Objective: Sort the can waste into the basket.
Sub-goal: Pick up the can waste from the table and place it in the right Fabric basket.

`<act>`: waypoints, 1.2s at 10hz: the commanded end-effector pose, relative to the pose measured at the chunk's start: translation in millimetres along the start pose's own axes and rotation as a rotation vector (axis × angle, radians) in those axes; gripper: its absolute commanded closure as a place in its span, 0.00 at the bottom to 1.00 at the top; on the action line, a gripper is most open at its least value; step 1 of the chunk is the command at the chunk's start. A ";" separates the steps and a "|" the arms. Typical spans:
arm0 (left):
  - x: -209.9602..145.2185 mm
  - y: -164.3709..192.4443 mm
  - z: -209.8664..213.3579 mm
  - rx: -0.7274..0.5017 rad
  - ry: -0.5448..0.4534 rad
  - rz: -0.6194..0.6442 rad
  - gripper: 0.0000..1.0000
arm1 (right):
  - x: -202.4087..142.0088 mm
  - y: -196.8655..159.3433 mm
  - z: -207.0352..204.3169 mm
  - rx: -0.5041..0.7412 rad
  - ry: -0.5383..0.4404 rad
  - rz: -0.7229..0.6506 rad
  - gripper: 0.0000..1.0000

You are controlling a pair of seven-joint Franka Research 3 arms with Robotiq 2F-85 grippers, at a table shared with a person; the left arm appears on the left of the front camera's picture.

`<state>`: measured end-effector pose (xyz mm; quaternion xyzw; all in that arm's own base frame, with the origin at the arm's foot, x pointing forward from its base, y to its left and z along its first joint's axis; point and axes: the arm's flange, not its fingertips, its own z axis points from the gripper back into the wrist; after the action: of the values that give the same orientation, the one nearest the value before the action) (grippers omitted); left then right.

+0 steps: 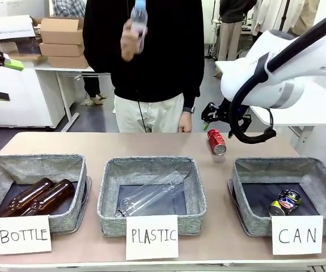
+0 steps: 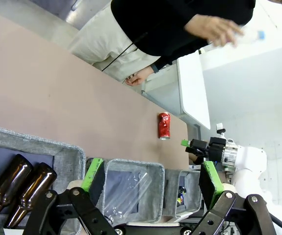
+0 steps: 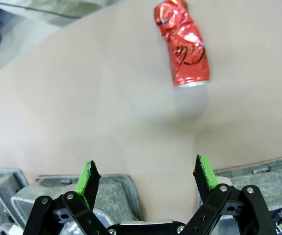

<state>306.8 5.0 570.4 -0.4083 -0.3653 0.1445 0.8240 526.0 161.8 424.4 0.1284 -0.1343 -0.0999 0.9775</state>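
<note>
One dark can (image 1: 284,202) lay in the CAN basket (image 1: 248,170) at lower right; the red can (image 1: 216,141) remained on the worktop (image 1: 151,144), the right gripper (image 3: 145,178) with fingers spread and empty.

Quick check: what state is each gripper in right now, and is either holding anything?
Left gripper: open, holding nothing.
Right gripper: open, holding nothing; the red can lies on the table ahead of it.
</note>
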 end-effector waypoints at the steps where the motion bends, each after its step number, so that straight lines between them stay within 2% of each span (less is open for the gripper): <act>1: -3.3 2.7 2.2 0.002 -0.003 -0.003 0.00 | 28.8 -3.0 -19.0 -0.038 0.023 0.079 0.00; 3: -3.3 2.7 2.2 0.002 -0.003 -0.003 0.00 | 49.5 -9.6 -43.1 -0.087 0.017 0.205 0.00; 4: -3.3 2.7 2.2 0.002 -0.003 -0.003 0.00 | 59.5 -14.3 -55.9 -0.099 0.053 0.259 0.00; 6: -3.3 2.7 2.2 0.002 -0.003 -0.003 0.00 | 71.4 -17.5 -87.2 -0.121 0.062 0.348 0.00; 8: -3.3 2.7 2.2 0.002 -0.003 -0.003 0.00 | 81.9 -23.1 -123.6 -0.210 0.067 0.336 0.00; 10: -3.3 2.7 2.2 0.002 -0.003 -0.003 0.00 | 84.6 -24.7 -142.7 -0.210 0.065 0.314 0.00; 12: -3.3 2.7 2.2 0.002 -0.003 -0.003 0.00 | 84.8 -25.3 -140.4 -0.141 0.063 0.303 0.00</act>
<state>306.9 5.2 570.3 -0.4084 -0.3652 0.1448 0.8240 639.9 145.5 297.0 0.0275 -0.1030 0.0535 0.9929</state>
